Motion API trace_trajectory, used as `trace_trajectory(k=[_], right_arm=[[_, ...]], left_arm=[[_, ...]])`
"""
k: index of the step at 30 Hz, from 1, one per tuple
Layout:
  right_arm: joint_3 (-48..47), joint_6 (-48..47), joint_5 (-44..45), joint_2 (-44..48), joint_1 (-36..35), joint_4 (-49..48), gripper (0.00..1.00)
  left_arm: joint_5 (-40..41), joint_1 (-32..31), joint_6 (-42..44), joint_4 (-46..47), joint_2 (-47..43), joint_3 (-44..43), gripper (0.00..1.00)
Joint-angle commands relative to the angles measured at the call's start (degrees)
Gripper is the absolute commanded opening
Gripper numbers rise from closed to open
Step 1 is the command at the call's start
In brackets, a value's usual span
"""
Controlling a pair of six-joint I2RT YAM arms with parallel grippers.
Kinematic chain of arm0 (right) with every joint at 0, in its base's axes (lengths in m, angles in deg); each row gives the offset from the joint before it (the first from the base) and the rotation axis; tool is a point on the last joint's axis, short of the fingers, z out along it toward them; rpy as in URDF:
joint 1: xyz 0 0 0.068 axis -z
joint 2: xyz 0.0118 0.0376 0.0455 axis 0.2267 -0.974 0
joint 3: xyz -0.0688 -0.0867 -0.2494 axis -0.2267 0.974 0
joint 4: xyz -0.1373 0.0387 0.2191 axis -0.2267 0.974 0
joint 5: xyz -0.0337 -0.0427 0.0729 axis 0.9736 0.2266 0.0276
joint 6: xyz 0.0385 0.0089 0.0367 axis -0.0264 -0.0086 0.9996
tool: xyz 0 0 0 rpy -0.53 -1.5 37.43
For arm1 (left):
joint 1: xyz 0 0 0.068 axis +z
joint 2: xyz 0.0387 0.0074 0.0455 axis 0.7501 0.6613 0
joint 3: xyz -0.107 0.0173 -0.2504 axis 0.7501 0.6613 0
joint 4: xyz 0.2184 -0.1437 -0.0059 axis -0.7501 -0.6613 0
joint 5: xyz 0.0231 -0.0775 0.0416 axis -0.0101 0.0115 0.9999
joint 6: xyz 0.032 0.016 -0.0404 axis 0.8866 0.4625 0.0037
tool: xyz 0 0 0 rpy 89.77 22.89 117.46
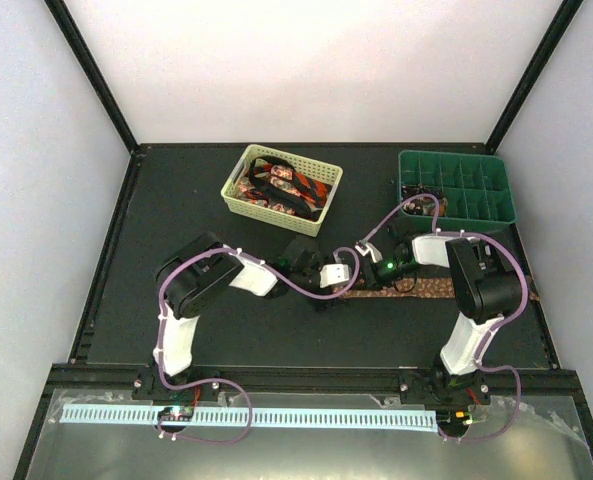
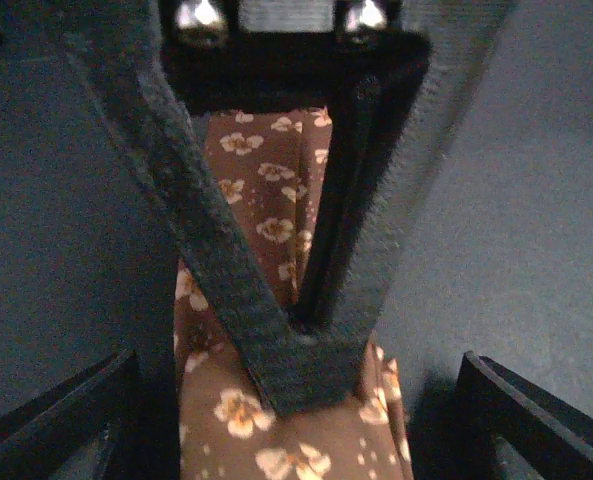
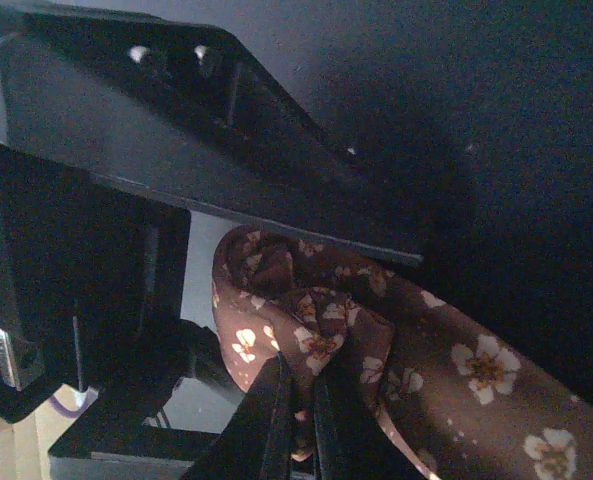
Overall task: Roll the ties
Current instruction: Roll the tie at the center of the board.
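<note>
Our right gripper stands open around the curled end of the brown, pale-flowered fabric necktie while our left gripper stands closed.

Cannot make out green tray contents, too small; see only a strip of brown tie past the arms, cropped at both wrist views' bottom edges.

A robot lab cell: a black counter boxed in by plain white panels on a black frame. The left arm and right arm are bolted at its near edge, behind a white cable duct.
</note>
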State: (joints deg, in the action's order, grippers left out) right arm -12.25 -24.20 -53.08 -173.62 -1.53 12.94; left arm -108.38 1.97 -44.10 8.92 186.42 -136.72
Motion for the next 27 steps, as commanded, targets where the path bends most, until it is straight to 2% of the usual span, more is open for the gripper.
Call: trace_trajectory(k=[1, 3, 7, 9, 14, 19, 25, 27], right_arm=[[1.4, 0.6, -2.0, 2.3, 0.2, -1.0, 0.02], [1.4, 1.0, -2.9, 3.2, 0.2, -1.2, 0.02], [1.0, 1.6, -3.9, 4.1, 0.3, -1.0, 0.02], [1.1, 1.5, -3.5, 3.9, 0.4, -0.9, 0.02], [1.0, 0.7, 1.4, 1.6, 1.1, 0.0, 0.02], [1.9, 0.2, 4.4, -0.1, 0.9, -0.5, 0.02], [0.9, 0.0, 6.4, -1.0, -0.5, 1.2, 0.02], [0.8, 0.2, 6.7, -1.3, -1.1, 1.2, 0.02]], left_arm=[[0.7, -0.7, 0.9, -4.1, 3.1, -1.5, 0.83], [0.9, -0.7, 1.4, -5.5, 2.7, -0.8, 0.73], [1.6, -0.3, 2.3, -8.4, 0.7, 1.2, 0.48], [1.8, 0.1, 2.8, -9.5, -0.6, 2.3, 0.43], [1.3, 1.5, 2.8, -11.2, -3.3, 4.3, 0.38], [-0.4, 2.8, 1.1, -9.1, -4.7, 6.0, 0.41], [-4.4, 4.1, -5.3, 2.4, -6.4, 10.3, 0.66], [-5.2, 4.1, -6.5, 6.9, -6.4, 11.9, 0.71]])
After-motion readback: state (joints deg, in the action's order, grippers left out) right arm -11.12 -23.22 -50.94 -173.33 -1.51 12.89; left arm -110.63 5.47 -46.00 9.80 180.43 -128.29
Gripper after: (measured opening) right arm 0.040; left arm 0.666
